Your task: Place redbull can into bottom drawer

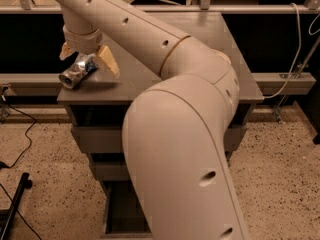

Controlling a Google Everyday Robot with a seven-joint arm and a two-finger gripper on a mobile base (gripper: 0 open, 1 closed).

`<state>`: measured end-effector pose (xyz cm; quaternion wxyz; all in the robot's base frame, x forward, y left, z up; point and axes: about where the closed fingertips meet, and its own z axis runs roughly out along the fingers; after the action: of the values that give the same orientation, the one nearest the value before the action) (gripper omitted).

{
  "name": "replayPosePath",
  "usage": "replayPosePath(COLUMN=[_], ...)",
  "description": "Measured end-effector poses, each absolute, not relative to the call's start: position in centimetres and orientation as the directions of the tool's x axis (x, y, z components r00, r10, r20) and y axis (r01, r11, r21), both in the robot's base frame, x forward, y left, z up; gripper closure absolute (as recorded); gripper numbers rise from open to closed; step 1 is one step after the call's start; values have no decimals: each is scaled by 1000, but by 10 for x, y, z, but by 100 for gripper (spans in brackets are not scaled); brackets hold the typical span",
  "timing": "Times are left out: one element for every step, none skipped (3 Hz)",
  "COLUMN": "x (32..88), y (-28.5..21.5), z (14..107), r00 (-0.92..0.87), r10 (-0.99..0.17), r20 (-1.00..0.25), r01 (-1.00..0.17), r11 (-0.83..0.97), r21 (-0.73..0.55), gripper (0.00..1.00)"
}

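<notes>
The grey cabinet top (210, 39) under me was flat and matte, and it stood on a speckled stone floor (45, 149). Behind it ran a dark wall panel (30, 39) with a pale ledge (287, 81) along its foot on both sides. A white cable (295, 49) hung down at the right. A thin black cable (22, 129) trailed over the floor at the left, near a black bar (15, 204) in the lower corner.

My gripper (89, 64) was low over the front left corner of the top. My fingers (109, 61) were spread apart, one on each side of the redbull can (76, 72), not closed on it. The can lay on its side on the surface, dented and shiny, its open-looking end pointing toward the front left edge. Whether either finger touched it, I could not tell.

My own arm (180, 134) crossed the whole scene, its thick lower link covering most of the cabinet front. Beside it I saw the left parts of the two shallow drawers (95, 139), and the right end of the upper one. Below them the bottom drawer (117, 209) stood pulled out, its inside dark, with only its left portion showing past the arm. The can was well above it, up on the top.
</notes>
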<state>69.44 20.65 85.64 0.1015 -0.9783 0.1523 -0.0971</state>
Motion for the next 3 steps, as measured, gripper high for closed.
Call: replayPosePath(x=[701,699,697], y=[214,220,219], z=[846,837,838], r00=[936,939,938], r10=[-326,-333,-339], r20=[135,87,67], r01=[-292,-307,-318], r11=[-931,-926,-923], r21=[-221,-221,-218], gripper=[15,38,61])
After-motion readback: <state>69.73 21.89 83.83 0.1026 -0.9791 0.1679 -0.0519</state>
